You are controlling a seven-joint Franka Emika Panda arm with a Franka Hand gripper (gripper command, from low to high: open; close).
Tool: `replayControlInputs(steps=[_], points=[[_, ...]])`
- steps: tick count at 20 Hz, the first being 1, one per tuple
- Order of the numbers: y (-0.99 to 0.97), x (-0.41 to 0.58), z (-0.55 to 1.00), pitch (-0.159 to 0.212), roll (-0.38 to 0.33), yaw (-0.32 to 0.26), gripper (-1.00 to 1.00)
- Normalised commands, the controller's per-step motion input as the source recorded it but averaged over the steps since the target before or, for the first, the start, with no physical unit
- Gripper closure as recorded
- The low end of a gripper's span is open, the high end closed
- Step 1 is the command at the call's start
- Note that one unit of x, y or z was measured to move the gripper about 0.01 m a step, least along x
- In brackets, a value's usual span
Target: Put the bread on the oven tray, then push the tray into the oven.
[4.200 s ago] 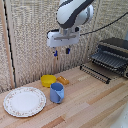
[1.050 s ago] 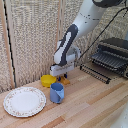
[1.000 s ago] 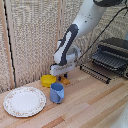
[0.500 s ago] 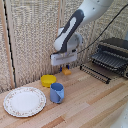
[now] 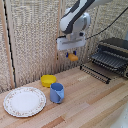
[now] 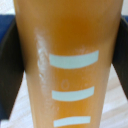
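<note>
End effector (image 5: 72, 53) fingers clamp the orange bread (image 5: 73, 57), held in air above the table

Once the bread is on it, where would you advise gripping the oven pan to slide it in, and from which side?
Probably the oven pan's front edge bar, approached from the side facing away from the oven. The pan is a flat wire rack lying outside the oven's opening, so that outer bar is thin enough to pinch and lets a push run straight inward. The clamp currently holds the bread in the air.
</note>
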Motion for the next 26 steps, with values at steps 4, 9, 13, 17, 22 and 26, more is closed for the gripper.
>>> replayControlInputs(steps=[4, 9, 13, 17, 22, 26], points=[[-0.33, 0.000, 0.62, 0.013, 0.007, -0.299, 1.00], [-0.28, 0.000, 0.58, 0.005, 0.005, -0.319, 1.00], [-0.37, 0.001, 0.54, 0.000, 0.001, -0.289, 1.00], [-0.61, 0.000, 0.41, 0.000, 0.007, -0.208, 1.00], [-0.73, -0.030, 0.26, 0.000, 0.011, -0.168, 1.00], [-0.78, -0.084, 0.13, 0.005, 0.003, -0.153, 1.00]])
